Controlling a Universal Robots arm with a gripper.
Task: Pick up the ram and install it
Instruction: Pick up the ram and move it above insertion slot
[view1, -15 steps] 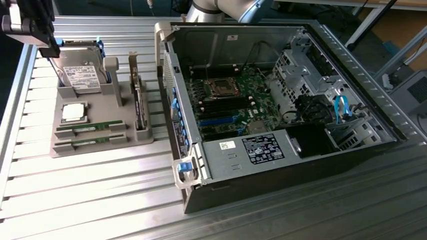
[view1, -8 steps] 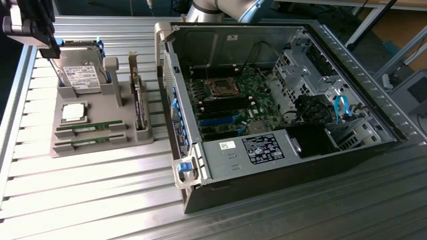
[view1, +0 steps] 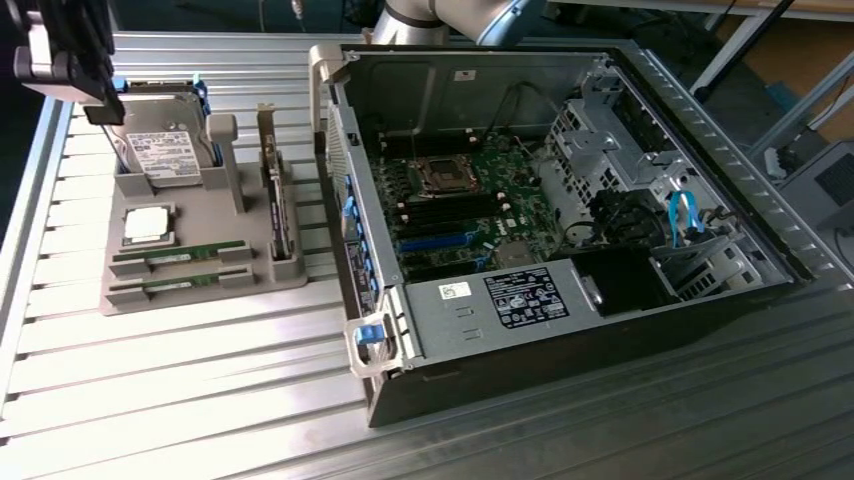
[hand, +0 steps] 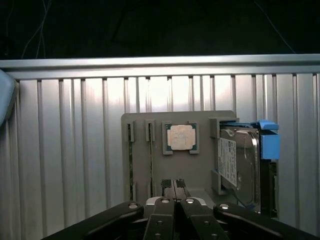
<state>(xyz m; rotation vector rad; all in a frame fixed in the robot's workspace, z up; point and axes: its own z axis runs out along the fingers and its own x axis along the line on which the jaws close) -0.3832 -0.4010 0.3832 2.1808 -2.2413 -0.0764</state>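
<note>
Computer case (view1: 561, 360), black, largest item, lying open on its side at the exterior view's right half of a slatted metal table (view1: 200, 400). Contents: green motherboard (view1: 454, 200) with a square processor socket (view1: 438, 178) near its far end; a silver power supply (view1: 527, 295) with a dark label at the near side; a metal drive cage (view1: 587, 140) at far right; blue cables (view1: 683, 215) looped at the right.

Grey holder (view1: 200, 215), on the table just to the left of the case, apart from it. Contents, largest first:
- hard drive (view1: 160, 150), standing tilted at the far end, with a blue bracket on it;
- expansion card (view1: 276, 215), on edge along the holder's right side, closest to the case;
- ram (view1: 180, 257), a thin green stick set on edge in a slot at the holder's near end, with a nearer stick (view1: 174, 288) in the next slot parallel to it; both are seated in the holder and nothing touches them;
- processor chip (view1: 147, 225), square and silver, flat in a recess between the hard drive and the ram.

Gripper (view1: 100, 100), dark, at the far left, high above the processor's part of the holder and well apart from the ram. In the wrist view its fingers (hand: 167, 192) are pressed together with nothing between them. Seen from above, the gripper is between the hard drive and the sticks.
</note>
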